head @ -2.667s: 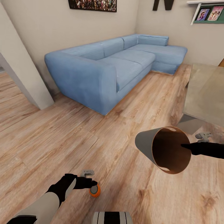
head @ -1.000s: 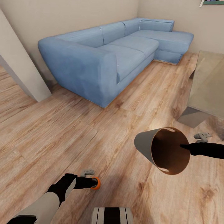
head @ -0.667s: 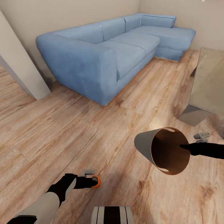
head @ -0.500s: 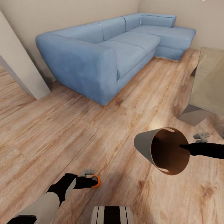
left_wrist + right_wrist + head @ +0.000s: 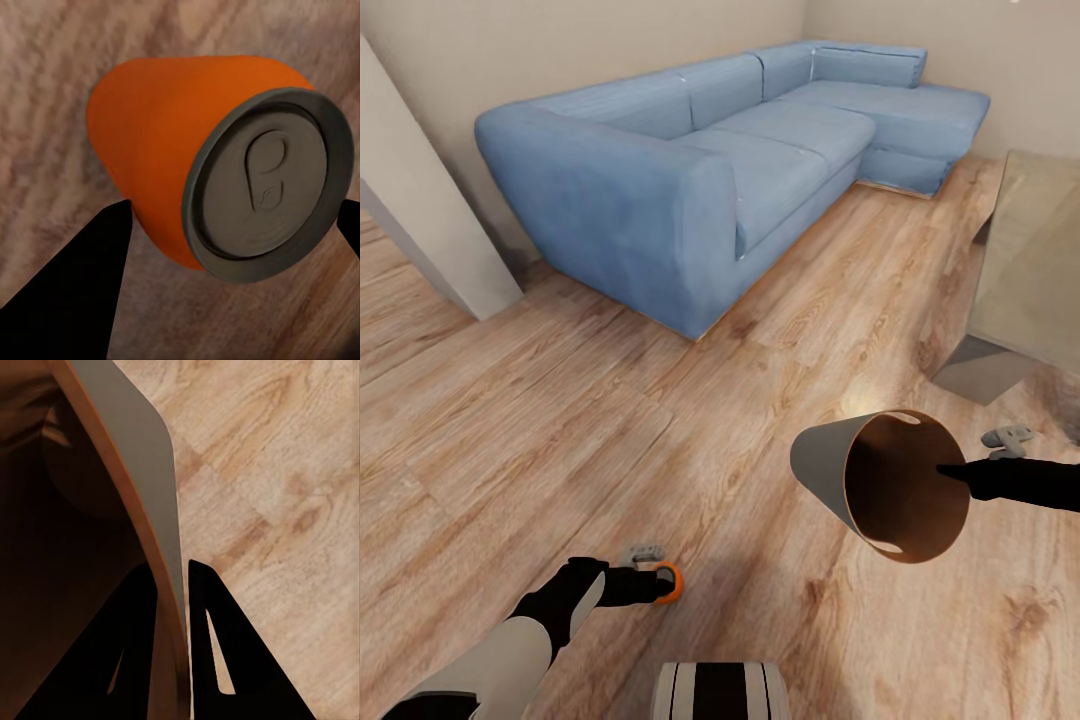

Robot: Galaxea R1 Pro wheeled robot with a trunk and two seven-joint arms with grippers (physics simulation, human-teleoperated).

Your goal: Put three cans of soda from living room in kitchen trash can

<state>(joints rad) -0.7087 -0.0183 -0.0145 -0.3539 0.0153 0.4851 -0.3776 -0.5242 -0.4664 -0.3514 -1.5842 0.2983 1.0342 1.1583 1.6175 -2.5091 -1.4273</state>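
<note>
An orange can of soda (image 5: 669,583) with a grey top (image 5: 266,184) is held above the wood floor, low in the head view; my left gripper (image 5: 660,584) is shut on it, a black finger (image 5: 71,292) on either side. The pale grey tash can (image 5: 885,483), orange-brown inside, hangs tipped on its side at the right. My right gripper (image 5: 952,470) is shut on its rim, one finger (image 5: 131,660) inside and the other outside the wall (image 5: 142,457).
A light blue corner sofa (image 5: 710,170) fills the back of the living room. A grey low table (image 5: 1028,280) stands at the right edge. A pale wall corner (image 5: 420,240) juts in at the left. Open wood floor (image 5: 560,420) lies between them.
The view has moved closer to the sofa and tilted down, then held still for the last half second. Both arms keep their loads in the same pose.
</note>
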